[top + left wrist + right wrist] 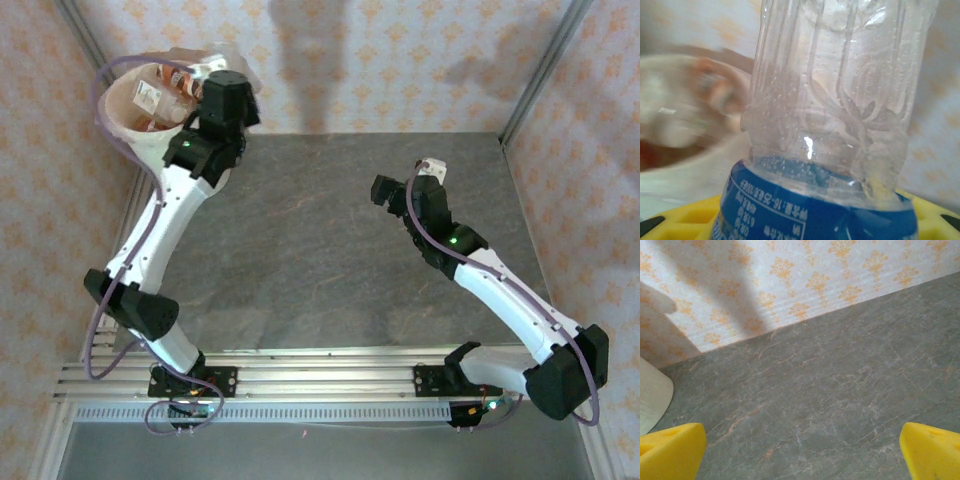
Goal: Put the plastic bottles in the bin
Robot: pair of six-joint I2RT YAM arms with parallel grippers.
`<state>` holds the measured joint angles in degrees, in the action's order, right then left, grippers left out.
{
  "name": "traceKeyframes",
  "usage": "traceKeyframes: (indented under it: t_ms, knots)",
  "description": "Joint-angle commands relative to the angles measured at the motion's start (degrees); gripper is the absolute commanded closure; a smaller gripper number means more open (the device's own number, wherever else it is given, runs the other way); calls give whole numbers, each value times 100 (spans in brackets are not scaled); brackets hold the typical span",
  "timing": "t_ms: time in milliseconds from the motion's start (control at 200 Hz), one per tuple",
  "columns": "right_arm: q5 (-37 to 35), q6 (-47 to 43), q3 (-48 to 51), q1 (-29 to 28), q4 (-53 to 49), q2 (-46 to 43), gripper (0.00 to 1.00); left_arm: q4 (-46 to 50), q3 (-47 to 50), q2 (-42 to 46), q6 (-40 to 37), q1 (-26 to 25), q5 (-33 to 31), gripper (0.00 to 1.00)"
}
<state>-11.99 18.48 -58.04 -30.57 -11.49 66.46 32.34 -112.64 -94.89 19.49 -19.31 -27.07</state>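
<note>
Bottles, at least two, lie inside the one bin at the upper left of the top view; the full count there cannot be told. One more clear bottle, with a blue label, is pinched between the two yellow fingers of the left hand, which is at the right edge of the bin. The right hand is spread wide above the grey table, right of centre.
</note>
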Motion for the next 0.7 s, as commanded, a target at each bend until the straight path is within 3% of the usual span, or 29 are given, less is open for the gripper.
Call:
traceKeyframes:
  t_ms: [0, 90, 175, 380, 696]
  knots:
    - [153, 163, -181, 16, -18, -60, 1, 302, -278, -375, 480, 360, -1963, 50]
    - [171, 173, -192, 17, -70, -96, 1, 1280, -1279, -932, 1038, 711, -2664, 51]
    - [278, 175, -310, 19, -168, -81, 1, 2187, -2185, -1413, 1503, 996, -2788, 53]
    - [545, 247, -745, 18, -467, 81, 1, 2668, -2649, -2198, 2108, 1571, -1935, 52]
    - [673, 717, -840, 20, -460, 48, 1, 2551, -2409, -2320, 2494, 2230, -1203, 49]
